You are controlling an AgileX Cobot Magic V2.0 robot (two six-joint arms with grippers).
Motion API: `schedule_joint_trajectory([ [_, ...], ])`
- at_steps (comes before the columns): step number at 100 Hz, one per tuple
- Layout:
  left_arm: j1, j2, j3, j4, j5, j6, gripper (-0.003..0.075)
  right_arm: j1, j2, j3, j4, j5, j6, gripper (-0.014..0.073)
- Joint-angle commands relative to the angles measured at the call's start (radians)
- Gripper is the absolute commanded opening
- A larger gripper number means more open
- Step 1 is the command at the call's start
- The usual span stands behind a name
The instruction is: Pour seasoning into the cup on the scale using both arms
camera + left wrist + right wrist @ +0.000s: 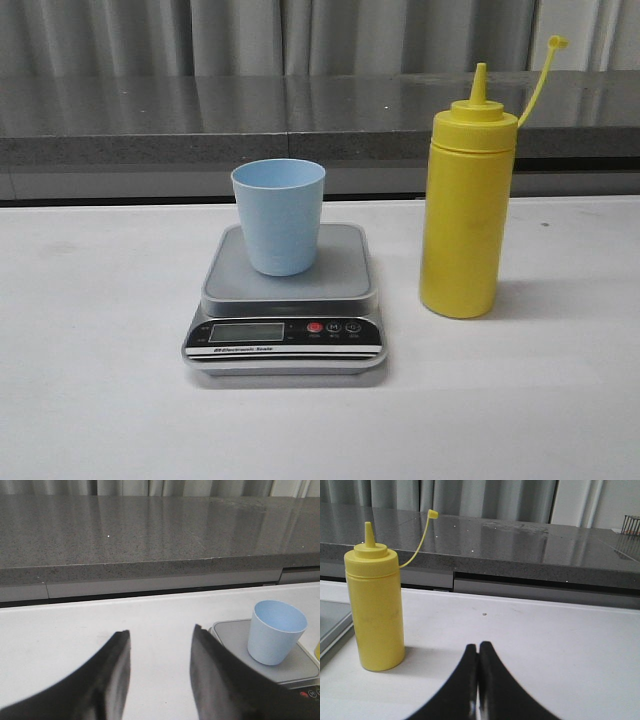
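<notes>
Nearest the front camera sits the scale, flat on the white worktop with its black panel and red button facing forward and its display too dim to read. On its grey platform stands the cup, upright, empty as far as the pictures show, set toward the platform's middle. Just beside the scale on the robot's right, apart from it, stands the seasoning, a tall yellow squeeze bottle, upright, nozzle uncovered, its cap hanging off on a thin strap. That bottle looks like soft plastic: probably it will give under pressure, and its smooth round wall may slip, so a hold around the mid-body seems safest, below the shoulder and clear of the strap. How full or heavy it is cannot be told through the opaque wall. The cup looks light and easy to tip, so steadying it low on its wall would suit. The left gripper has its jaws about half open, grasping nothing, near the scale's edge. The right gripper has its jaws pressed together, empty, well short of the bottle.
</notes>
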Motion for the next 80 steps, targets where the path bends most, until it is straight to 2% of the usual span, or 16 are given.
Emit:
schedule_joint_trajectory([
  [1,0.005,0.002,-0.026,-0.008,-0.088,-0.008,0.0132,-0.007,-0.02,-0.017,-0.012,-0.083,0.0,-0.0067],
  [12,0.005,0.002,-0.026,-0.008,-0.088,-0.008,-0.0022,-0.007,-0.02,-0.017,-0.012,-0.083,0.0,-0.0067],
  [80,0.005,0.002,-0.026,-0.008,-0.088,-0.008,-0.002,-0.007,-0.02,-0.017,-0.012,-0.083,0.0,-0.0067],
])
